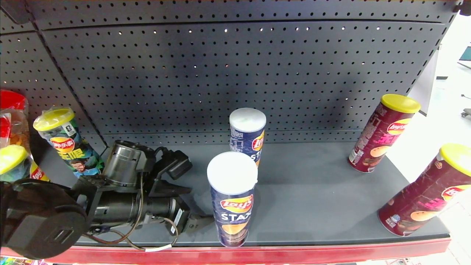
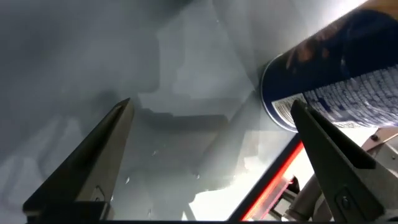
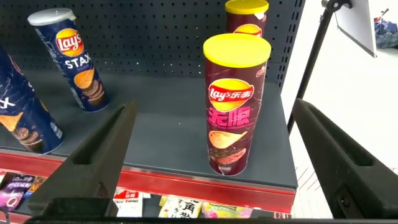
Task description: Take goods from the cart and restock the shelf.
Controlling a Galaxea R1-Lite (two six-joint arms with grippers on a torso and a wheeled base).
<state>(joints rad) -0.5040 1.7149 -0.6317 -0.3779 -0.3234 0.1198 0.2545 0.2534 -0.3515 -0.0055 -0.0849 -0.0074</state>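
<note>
Blue can (image 1: 232, 198) stands beside the open left jaws
The left gripper (image 2: 211, 104) lies low on the shelf (image 1: 312, 191), jaws apart and empty. The blue can is upright, just off one jaw tip, outside the gap.

Cropped at frame edge, print blurred: front blue can (image 2: 336, 74). Half hidden behind left arm (image 1: 44, 217), cropped too: yellow-lidded can (image 1: 13, 162).

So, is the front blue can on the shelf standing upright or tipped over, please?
Upright: the front blue can stands on its base on the shelf, white lid on top.
</note>
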